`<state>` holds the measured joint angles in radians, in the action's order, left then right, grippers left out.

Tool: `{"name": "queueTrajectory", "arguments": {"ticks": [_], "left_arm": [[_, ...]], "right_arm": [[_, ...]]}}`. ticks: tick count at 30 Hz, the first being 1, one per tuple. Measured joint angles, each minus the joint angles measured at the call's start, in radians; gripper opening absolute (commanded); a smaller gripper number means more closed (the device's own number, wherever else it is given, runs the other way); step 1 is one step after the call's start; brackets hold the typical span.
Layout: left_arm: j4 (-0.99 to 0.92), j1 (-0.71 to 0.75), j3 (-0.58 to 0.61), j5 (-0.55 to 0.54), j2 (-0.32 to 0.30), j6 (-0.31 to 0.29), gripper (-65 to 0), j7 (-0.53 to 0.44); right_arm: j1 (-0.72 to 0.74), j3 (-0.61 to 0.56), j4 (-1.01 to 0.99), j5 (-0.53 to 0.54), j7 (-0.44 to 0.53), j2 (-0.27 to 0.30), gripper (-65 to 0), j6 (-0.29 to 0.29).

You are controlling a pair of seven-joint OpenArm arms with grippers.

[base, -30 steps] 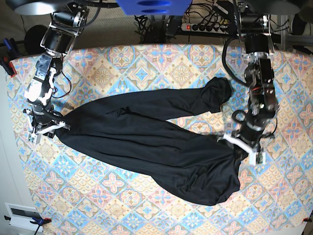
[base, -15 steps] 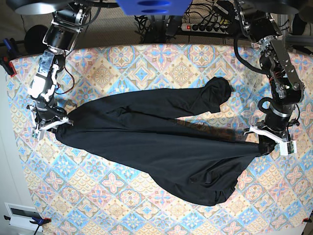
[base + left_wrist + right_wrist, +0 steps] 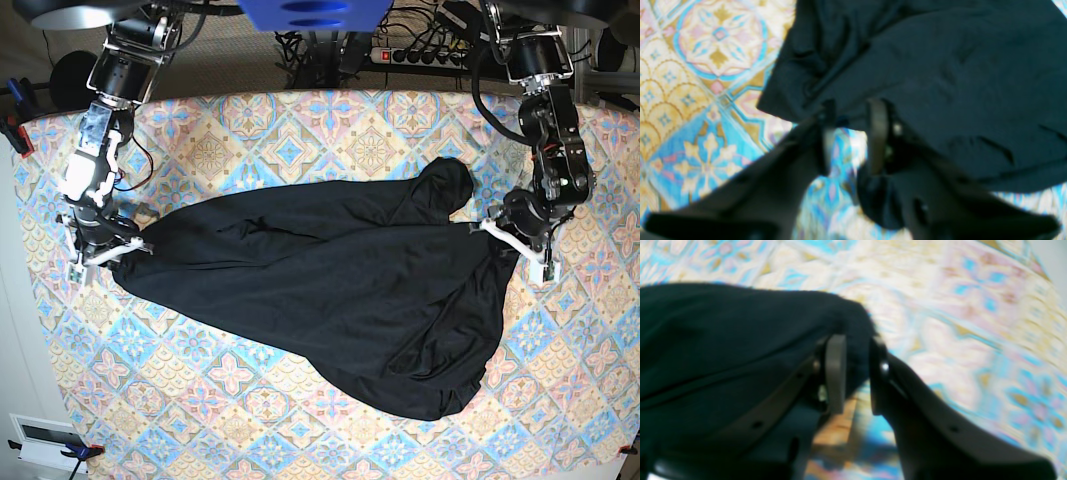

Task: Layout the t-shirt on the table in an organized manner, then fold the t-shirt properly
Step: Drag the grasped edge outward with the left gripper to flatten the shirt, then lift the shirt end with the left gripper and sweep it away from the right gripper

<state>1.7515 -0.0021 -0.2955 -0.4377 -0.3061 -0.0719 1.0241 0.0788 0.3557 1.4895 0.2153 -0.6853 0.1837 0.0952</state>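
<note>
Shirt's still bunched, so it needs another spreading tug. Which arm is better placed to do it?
Probably the left: its tool stands parted at the hem, near the bunched folds, while the right tool stands parted at the far corner, gripping nothing.

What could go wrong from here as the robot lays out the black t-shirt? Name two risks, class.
1. The left gripper jaws stand parted at the t-shirt edge; the cloth may slip free and bunch.
2. The right gripper stands part open at a corner, holding nothing; pulling with the left alone could drag the shirt across the table.
</note>
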Motion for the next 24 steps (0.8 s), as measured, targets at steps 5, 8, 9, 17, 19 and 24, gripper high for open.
{"name": "queueTrajectory", "arguments": {"ticks": [5,8,9,17,19,24], "left_arm": [[-0.195,-0.137,-0.002,-0.005,0.002,0.000,-35.8,-0.163],[-0.343,-0.227,-0.002,0.001,0.001,0.004,-35.1,-0.193],[-0.402,-0.262,0.000,0.004,0.003,0.005,-35.1,-0.207],[-0.862,-0.500,0.003,0.003,0.002,0.008,-34.7,-0.415],[-0.949,-0.536,0.057,0.013,0.001,0.011,-34.7,-0.475],[-1.126,-0.602,0.250,0.056,0.024,0.008,-35.1,-0.658]], "right_arm": [[0.000,-0.042,0.000,0.000,0.001,-0.002,-53.1,0.005],[-0.002,-0.050,0.000,0.002,0.002,-0.001,-53.1,0.002],[-0.001,-0.051,0.000,0.001,0.002,-0.001,-53.1,0.003],[-0.002,-0.051,0.001,0.001,0.001,-0.001,-53.1,0.002],[-0.001,-0.052,0.001,0.001,0.003,-0.002,-53.1,0.002],[-0.001,-0.052,0.001,0.001,0.002,-0.001,-53.1,0.002]]}}
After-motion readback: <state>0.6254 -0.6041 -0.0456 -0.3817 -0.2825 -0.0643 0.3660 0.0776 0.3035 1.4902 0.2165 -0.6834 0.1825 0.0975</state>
